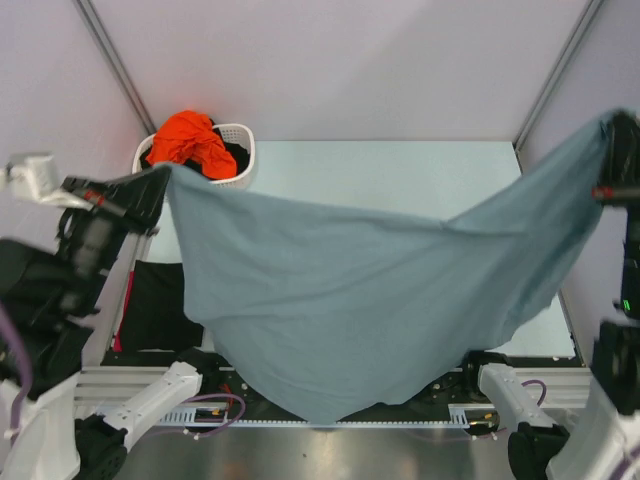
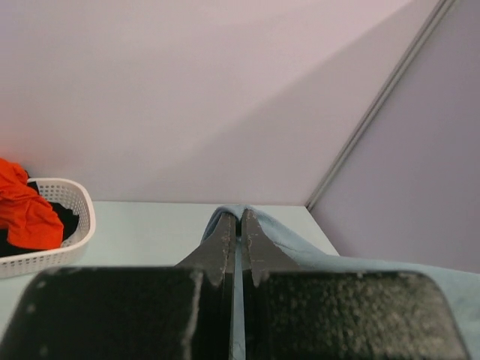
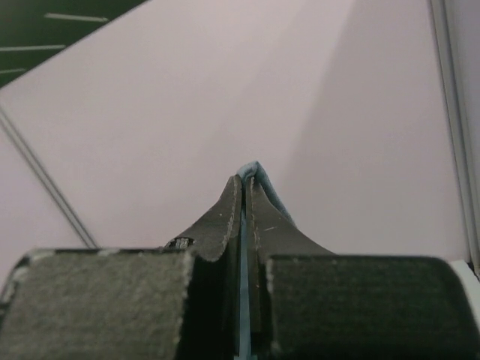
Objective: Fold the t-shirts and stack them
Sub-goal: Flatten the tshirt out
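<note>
A slate grey-blue t-shirt [image 1: 360,290] hangs spread in the air between both arms, its lower edge drooping to the table's near edge. My left gripper [image 1: 165,172] is shut on its left corner, beside the basket. My right gripper [image 1: 612,122] is shut on the right corner, high at the far right. In the left wrist view the cloth [image 2: 315,251] wraps over the shut fingertips [image 2: 241,217]. The right wrist view shows blue cloth [image 3: 259,176] pinched at the fingertips [image 3: 244,184]. An orange t-shirt [image 1: 192,143] lies heaped in the basket. A black t-shirt [image 1: 158,305] lies on the table at the left.
The white slotted basket [image 1: 243,135] stands at the back left corner, with dark cloth under the orange shirt; it also shows in the left wrist view [image 2: 71,199]. Frame posts rise at both back corners. The pale table top [image 1: 400,170] shows behind the hanging shirt.
</note>
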Robot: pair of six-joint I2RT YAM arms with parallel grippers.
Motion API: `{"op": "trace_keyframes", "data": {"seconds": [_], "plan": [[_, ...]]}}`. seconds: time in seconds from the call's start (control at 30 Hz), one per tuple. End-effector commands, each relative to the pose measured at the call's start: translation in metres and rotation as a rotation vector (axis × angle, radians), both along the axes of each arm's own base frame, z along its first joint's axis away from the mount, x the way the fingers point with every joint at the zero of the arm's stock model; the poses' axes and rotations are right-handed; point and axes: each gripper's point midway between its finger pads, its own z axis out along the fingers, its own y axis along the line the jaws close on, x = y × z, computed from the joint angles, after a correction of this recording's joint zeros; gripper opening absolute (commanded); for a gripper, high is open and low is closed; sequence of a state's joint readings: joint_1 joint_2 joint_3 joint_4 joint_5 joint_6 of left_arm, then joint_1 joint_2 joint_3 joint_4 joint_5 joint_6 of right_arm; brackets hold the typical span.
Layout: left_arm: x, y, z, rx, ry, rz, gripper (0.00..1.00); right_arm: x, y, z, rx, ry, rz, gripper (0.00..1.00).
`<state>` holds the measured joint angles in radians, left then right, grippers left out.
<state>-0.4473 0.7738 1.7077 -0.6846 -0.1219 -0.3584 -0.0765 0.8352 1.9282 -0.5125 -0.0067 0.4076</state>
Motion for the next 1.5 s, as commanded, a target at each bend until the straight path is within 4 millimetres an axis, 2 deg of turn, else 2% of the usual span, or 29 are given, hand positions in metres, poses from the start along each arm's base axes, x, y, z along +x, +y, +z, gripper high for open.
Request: {"op": "trace_keyframes", "data": {"seconds": [0.0, 0.03, 0.07, 0.1, 0.13, 0.2, 0.23, 0.3, 0.4, 0.43, 0.47, 0.5, 0.53, 0.57, 0.63, 0.7, 0.73, 0.87, 0.9, 1.03, 1.13, 1.2, 1.27, 1.33, 1.4, 1.43, 1.47], "plan": [[0.064, -0.023, 0.025, -0.042, -0.064, 0.038, 0.00, 0.050, -0.019, 0.036, 0.004, -0.129, -0.084, 0.00], [0.070, -0.027, 0.035, -0.027, -0.089, 0.035, 0.00, 0.061, -0.020, 0.040, 0.005, -0.141, -0.086, 0.00], [0.075, -0.034, 0.041, -0.018, -0.108, 0.015, 0.00, 0.063, -0.020, 0.043, 0.001, -0.153, -0.088, 0.00], [0.091, -0.043, 0.047, -0.009, -0.128, 0.006, 0.00, 0.064, -0.019, 0.046, -0.020, -0.165, -0.089, 0.00], [0.089, -0.043, 0.063, 0.006, -0.175, 0.009, 0.00, 0.059, -0.018, 0.053, -0.035, -0.205, -0.092, 0.00], [0.095, -0.050, 0.076, 0.036, -0.216, -0.006, 0.00, 0.054, -0.019, 0.058, -0.055, -0.231, -0.110, 0.00], [0.097, -0.051, 0.089, 0.061, -0.246, 0.002, 0.00, 0.049, -0.020, 0.062, -0.079, -0.248, -0.137, 0.00], [0.100, -0.051, 0.096, 0.087, -0.258, 0.009, 0.00, 0.037, -0.024, 0.069, -0.091, -0.280, -0.171, 0.00], [0.091, -0.044, 0.108, 0.082, -0.312, 0.035, 0.00, 0.019, -0.020, 0.080, -0.128, -0.348, -0.180, 0.00], [0.082, -0.039, 0.114, 0.049, -0.335, 0.036, 0.00, 0.007, -0.019, 0.086, -0.104, -0.390, -0.167, 0.00], [0.077, -0.038, 0.117, 0.031, -0.349, 0.030, 0.00, 0.008, -0.019, 0.086, -0.100, -0.397, -0.164, 0.00], [0.070, -0.036, 0.118, 0.011, -0.362, 0.021, 0.00, -0.002, -0.019, 0.089, -0.092, -0.423, -0.164, 0.00], [0.070, -0.038, 0.112, -0.011, -0.348, 0.006, 0.00, -0.009, -0.017, 0.092, -0.086, -0.444, -0.156, 0.00], [0.053, -0.032, 0.121, -0.038, -0.391, 0.000, 0.00, -0.015, -0.016, 0.094, -0.079, -0.460, -0.144, 0.00], [0.044, -0.030, 0.120, -0.041, -0.399, -0.013, 0.00, -0.034, -0.010, 0.099, -0.100, -0.490, -0.129, 0.00], [0.030, -0.023, 0.121, -0.050, -0.409, -0.011, 0.00, -0.042, -0.007, 0.099, -0.113, -0.487, -0.124, 0.00], [0.026, -0.022, 0.118, -0.046, -0.410, -0.017, 0.00, -0.055, -0.006, 0.100, -0.119, -0.501, -0.128, 0.00], [0.002, -0.011, 0.119, -0.052, -0.427, -0.018, 0.00, -0.085, -0.002, 0.103, -0.118, -0.538, -0.116, 0.00], [-0.012, -0.004, 0.124, -0.066, -0.451, -0.017, 0.00, -0.088, -0.001, 0.104, -0.112, -0.544, -0.107, 0.00], [-0.045, 0.012, 0.136, -0.102, -0.513, -0.015, 0.00, -0.108, 0.009, 0.116, -0.155, -0.581, -0.078, 0.00], [-0.051, 0.014, 0.137, -0.122, -0.526, -0.019, 0.00, -0.109, 0.013, 0.119, -0.153, -0.583, -0.052, 0.00], [-0.046, 0.014, 0.137, -0.125, -0.516, -0.011, 0.00, -0.102, 0.013, 0.119, -0.151, -0.571, -0.044, 0.00], [-0.026, 0.007, 0.130, -0.099, -0.478, 0.002, 0.00, -0.086, 0.014, 0.118, -0.160, -0.546, -0.038, 0.00], [-0.008, 0.003, 0.121, -0.070, -0.438, 0.030, 0.00, -0.046, 0.011, 0.106, -0.164, -0.464, -0.037, 0.00], [0.024, -0.006, 0.104, -0.017, -0.376, 0.058, 0.00, -0.009, 0.008, 0.089, -0.167, -0.390, -0.039, 0.00], [0.046, -0.009, 0.088, 0.006, -0.321, 0.095, 0.00, 0.020, 0.006, 0.073, -0.164, -0.340, -0.034, 0.00], [0.068, -0.016, 0.072, 0.041, -0.263, 0.110, 0.00, 0.040, 0.005, 0.061, -0.163, -0.298, -0.027, 0.00]]}}
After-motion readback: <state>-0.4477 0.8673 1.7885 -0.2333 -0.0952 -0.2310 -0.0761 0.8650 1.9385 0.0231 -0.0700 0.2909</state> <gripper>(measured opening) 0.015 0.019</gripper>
